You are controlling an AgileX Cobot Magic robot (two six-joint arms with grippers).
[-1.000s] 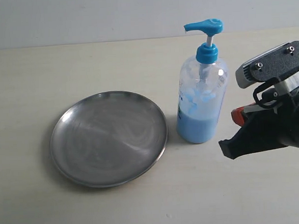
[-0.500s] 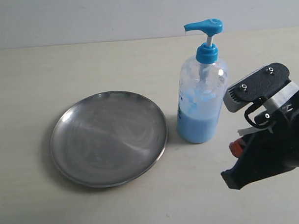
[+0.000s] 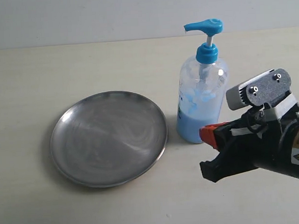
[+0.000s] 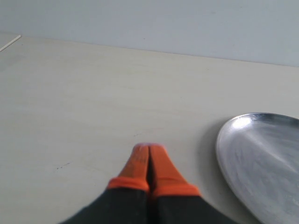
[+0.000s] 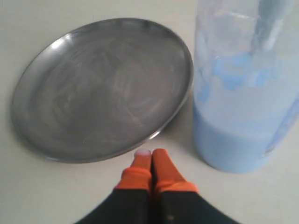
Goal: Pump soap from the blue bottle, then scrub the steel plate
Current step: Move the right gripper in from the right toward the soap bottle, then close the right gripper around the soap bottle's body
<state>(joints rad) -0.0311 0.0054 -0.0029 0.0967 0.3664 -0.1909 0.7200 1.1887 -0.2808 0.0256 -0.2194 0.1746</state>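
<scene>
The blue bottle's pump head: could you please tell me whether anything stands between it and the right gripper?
Nothing visible does. The right gripper, shut and empty, sits low beside the blue bottle; the pump head stands clear above.

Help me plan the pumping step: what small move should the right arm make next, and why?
Probably lift the right gripper up toward the pump head. Its jaws are shut and it sits low beside the base of the bottle, while the pump head stands raised well above it. Soap shows only inside the bottle, none on the plate, so pumping looks not yet done.
</scene>
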